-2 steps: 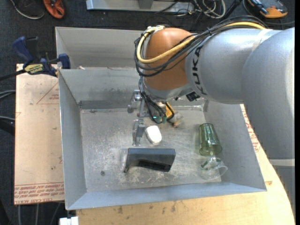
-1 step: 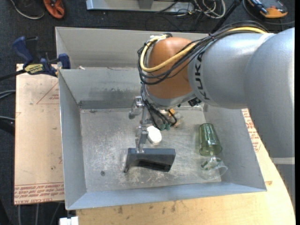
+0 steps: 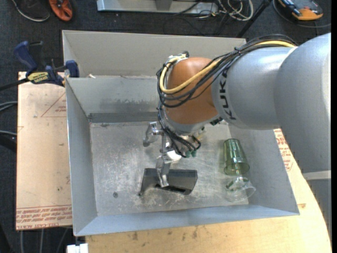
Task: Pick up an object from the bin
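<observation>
1. KUKA arm point(image 3: 274, 88), orange-capped wrist w/ yellow cables, reaches in from the right. Its gripper point(image 3: 164, 177) sits low at bin centre-front, tip on or just above a flat black block. Step in hand, by the look of it: the grasp approach, lift not yet made. Can't tell whether the jaws are spread or pressed together, as the wrist hides them.
2. Grey metal bin point(image 3: 79, 141): one, floor scuffed, three loose things in all.
3. Flat black block point(image 3: 181, 181): one, lying front-centre on the bin floor, directly under the gripper and apparently the pick target. It looks wide and low, so the next move prob. calls for closing across a thin edge, then lifting straight up. A slip seems the main risk.
4. Green see-through tumbler point(image 3: 233, 156): one, on its side at the right, well apart from the gripper.
5. Clear glassy piece point(image 3: 239, 187): one, just in front of the tumbler near the right-front corner. Exact kind unclear.
</observation>
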Controlling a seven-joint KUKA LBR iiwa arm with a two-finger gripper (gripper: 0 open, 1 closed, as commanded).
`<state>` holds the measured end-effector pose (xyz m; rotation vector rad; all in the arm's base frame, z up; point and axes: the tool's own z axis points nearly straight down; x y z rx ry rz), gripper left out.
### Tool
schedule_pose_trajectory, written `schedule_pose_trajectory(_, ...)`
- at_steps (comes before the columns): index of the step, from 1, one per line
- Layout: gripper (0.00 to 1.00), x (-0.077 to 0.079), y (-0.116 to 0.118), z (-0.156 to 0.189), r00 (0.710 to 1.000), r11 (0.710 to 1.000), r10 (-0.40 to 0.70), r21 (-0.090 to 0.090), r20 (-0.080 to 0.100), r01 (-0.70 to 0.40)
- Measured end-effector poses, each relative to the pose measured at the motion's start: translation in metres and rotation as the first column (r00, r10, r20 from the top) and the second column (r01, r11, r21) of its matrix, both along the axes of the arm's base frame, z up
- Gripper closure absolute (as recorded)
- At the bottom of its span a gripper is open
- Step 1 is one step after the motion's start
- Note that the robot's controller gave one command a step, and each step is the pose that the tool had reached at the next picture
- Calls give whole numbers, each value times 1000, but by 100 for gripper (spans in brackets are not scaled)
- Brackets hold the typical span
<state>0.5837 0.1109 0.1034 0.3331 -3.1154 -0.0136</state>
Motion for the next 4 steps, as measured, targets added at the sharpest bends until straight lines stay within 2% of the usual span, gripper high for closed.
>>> schedule_pose_trajectory(1,0,-18,-6,-7,999,999,38,0,14,-38)
schedule_pose_trajectory(2,100,-75,-58,-8,921,921,389,-10,29,-389)
schedule_pose_trajectory(3,100,-75,-58,-8,921,921,389,-10,29,-389)
schedule_pose_trajectory(4,100,-81,-51,180,920,920,392,-5,5,-392)
